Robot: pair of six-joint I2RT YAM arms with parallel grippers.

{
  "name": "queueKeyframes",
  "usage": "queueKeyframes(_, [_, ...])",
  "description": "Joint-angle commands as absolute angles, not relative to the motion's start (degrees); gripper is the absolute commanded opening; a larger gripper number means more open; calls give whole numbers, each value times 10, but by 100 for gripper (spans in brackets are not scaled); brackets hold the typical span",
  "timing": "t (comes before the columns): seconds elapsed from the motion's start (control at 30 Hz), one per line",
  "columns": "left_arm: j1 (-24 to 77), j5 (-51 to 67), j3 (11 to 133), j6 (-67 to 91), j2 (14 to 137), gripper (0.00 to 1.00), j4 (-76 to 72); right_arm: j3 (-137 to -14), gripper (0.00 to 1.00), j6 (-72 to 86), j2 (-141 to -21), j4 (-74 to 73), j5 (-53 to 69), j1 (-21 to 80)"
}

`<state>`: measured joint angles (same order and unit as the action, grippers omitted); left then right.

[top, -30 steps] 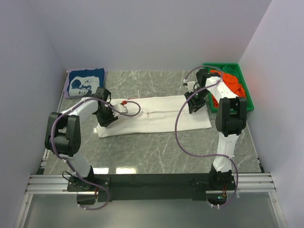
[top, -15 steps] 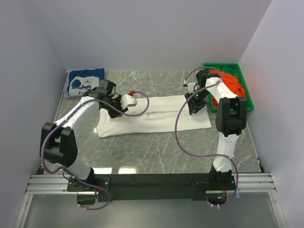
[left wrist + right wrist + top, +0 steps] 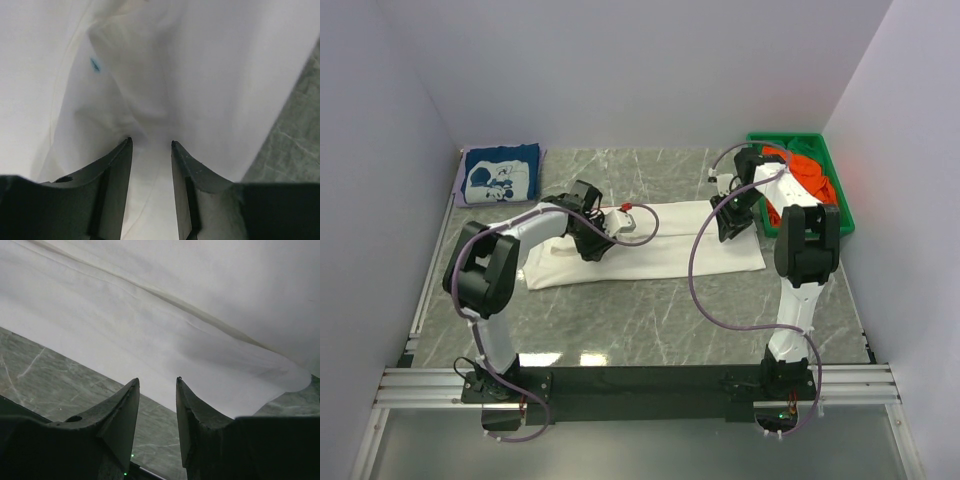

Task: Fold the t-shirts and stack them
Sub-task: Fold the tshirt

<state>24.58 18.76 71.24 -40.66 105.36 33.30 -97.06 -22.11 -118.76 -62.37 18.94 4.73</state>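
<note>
A white t-shirt (image 3: 680, 245) lies folded into a long strip across the middle of the table. My left gripper (image 3: 592, 243) is down on its left half. In the left wrist view, white cloth (image 3: 200, 60) fills the narrow gap between the jaws (image 3: 150, 142), and creases run to their tips. My right gripper (image 3: 725, 225) hovers at the strip's right end. Its jaws (image 3: 157, 380) stand slightly apart with nothing between them, over the shirt's edge (image 3: 175, 315). A folded navy t-shirt (image 3: 500, 172) with a white graphic lies at the back left. An orange t-shirt (image 3: 812, 172) sits in the bin.
A green plastic bin (image 3: 842, 208) stands at the back right, against the right wall and beside my right arm. Grey marble table (image 3: 60, 375) shows under the right jaws. White walls close in the left, back and right sides.
My left gripper has moved right along the white t-shirt, from its left end toward its middle. The right arm has not moved.
</note>
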Motion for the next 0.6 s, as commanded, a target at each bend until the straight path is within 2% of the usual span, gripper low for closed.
queueKeyframes(0.0, [248, 172, 751, -374, 1082, 43, 308, -969, 42, -216, -1178, -619, 191, 40])
queueKeyframes(0.1, [249, 157, 753, -371, 1099, 43, 298, -970, 42, -214, -1178, -620, 190, 39])
queueKeyframes(0.43, [248, 164, 765, -380, 1086, 27, 313, -970, 42, -216, -1176, -622, 192, 38])
queueKeyframes(0.5, [247, 170, 772, -384, 1080, 22, 322, -971, 42, -217, -1178, -624, 193, 38])
queueKeyframes(0.57, [244, 180, 784, -385, 1075, 12, 330, -971, 42, -217, -1176, -624, 193, 38])
